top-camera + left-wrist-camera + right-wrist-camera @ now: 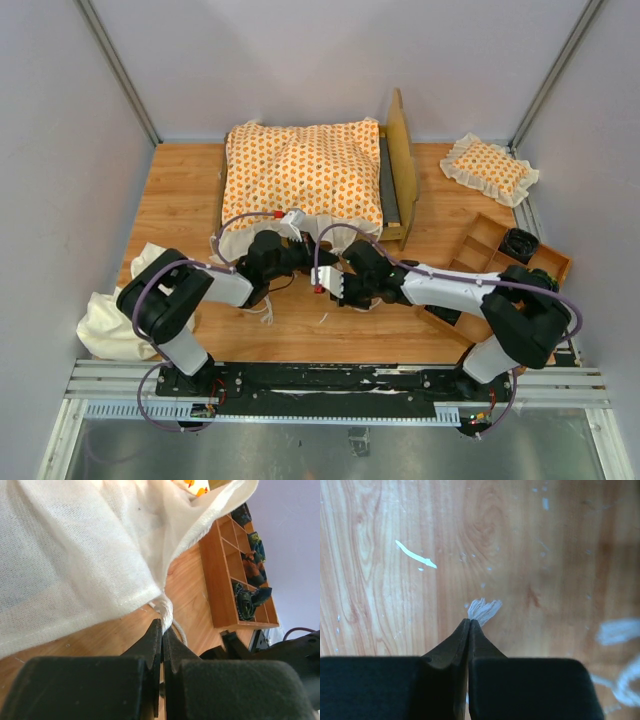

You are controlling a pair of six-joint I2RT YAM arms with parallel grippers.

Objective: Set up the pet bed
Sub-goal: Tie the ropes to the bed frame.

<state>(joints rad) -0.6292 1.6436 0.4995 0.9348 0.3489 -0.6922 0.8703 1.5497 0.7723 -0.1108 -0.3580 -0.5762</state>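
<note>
The pet bed's light-wood frame (405, 170) stands at the back of the table. Its big orange-patterned cushion (300, 172) lies over it, the cream ruffle (75, 555) hanging toward me. Just in front of the cushion, my left gripper (298, 258) is shut on a white tie string (166, 609) where it leaves the ruffle's corner, as the left wrist view (162, 626) shows. Beside it, my right gripper (335, 285) is low over the wood. Its tips (470, 621) are shut on the frayed end of a tie string (485, 609).
A small square orange-patterned pillow (490, 168) lies at the back right. A wooden divided tray (505, 262) holding dark items sits at the right, also in the left wrist view (222, 575). A plain cream cloth (112, 322) is bunched at the front left. Loose white string bits (415, 555) lie on the wood.
</note>
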